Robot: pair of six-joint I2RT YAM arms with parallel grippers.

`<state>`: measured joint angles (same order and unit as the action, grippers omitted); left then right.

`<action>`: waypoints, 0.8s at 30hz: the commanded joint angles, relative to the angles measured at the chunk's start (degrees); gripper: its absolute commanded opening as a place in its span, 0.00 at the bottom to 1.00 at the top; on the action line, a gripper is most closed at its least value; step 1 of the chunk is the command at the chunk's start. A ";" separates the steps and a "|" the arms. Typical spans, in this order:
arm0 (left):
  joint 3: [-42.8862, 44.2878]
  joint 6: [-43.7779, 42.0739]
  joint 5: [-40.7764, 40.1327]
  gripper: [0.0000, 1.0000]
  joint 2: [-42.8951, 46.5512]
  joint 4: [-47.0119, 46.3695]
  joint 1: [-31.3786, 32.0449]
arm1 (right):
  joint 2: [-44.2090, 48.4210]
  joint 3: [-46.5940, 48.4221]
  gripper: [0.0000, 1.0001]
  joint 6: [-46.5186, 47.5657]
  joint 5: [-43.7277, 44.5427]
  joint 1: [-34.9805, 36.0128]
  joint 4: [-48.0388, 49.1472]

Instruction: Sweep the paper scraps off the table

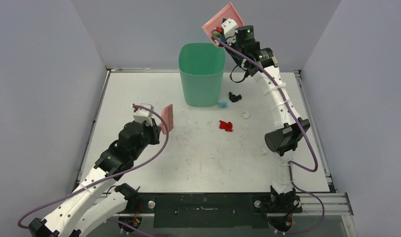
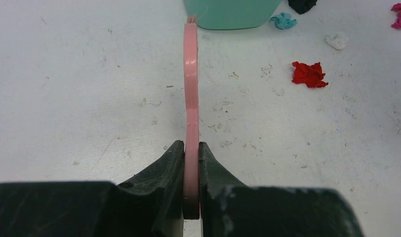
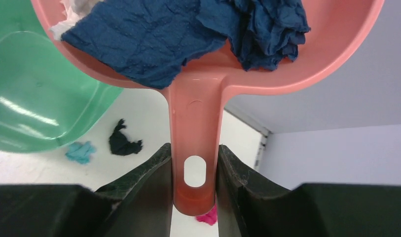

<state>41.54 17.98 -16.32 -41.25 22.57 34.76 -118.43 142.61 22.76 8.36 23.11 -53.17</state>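
My right gripper [image 1: 219, 35] is shut on the handle of the pink dustpan [image 1: 223, 19] and holds it tilted high above the green bin [image 1: 201, 74]. In the right wrist view the pan [image 3: 297, 64] holds dark blue scraps [image 3: 178, 39] and a white bit [image 3: 72, 12]. My left gripper [image 1: 156, 126] is shut on the pink brush [image 1: 167, 117], well above the table [image 1: 198, 158] at the left. Red [image 1: 226, 125], light blue [image 1: 222, 104], black [image 1: 234, 97] and white [image 1: 245, 114] scraps lie on the table. A magenta scrap [image 2: 400, 14] shows in the left wrist view.
The green bin stands upright at the back middle of the table. Grey walls close in the left, back and right sides. Metal rails run along the table's right edge [image 1: 314, 148]. The right arm's elbow [image 1: 285, 138] hangs over the right side of the table.
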 commanded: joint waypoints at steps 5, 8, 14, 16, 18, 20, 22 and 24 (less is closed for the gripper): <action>0.74 -0.73 -1.69 0.00 1.27 -2.04 0.65 | -0.12 -1.88 0.05 13.53 23.91 7.31 14.75; 0.74 -0.88 -2.19 0.00 1.60 -1.98 1.06 | -1.23 -2.37 0.05 17.48 28.37 7.99 16.23; 0.64 -0.92 -2.53 0.00 1.88 -1.96 1.53 | -1.57 -7.97 0.05 29.56 36.94 9.24 18.79; 0.68 -0.93 -2.50 0.00 1.88 -1.96 1.54 | -1.72 -9.85 0.05 34.92 39.46 9.97 21.01; 0.73 -0.93 -2.49 0.00 1.87 -1.97 1.54 | -2.23 -10.05 0.05 39.39 41.52 10.70 22.95; 0.74 -0.93 -2.48 0.00 1.97 -1.91 1.62 | -2.57 -10.50 0.05 43.89 43.35 11.40 25.22; 0.67 -0.98 -2.61 0.00 2.12 -1.95 1.62 | -2.18 -11.87 0.05 48.22 44.12 12.38 28.46; 0.65 -1.01 -2.80 0.00 2.15 -1.94 1.69 | -1.18 -13.79 0.05 51.56 43.93 13.10 31.73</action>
<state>41.54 17.52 -18.04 -40.12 22.94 36.07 -121.80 130.58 62.94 46.39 34.02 -31.16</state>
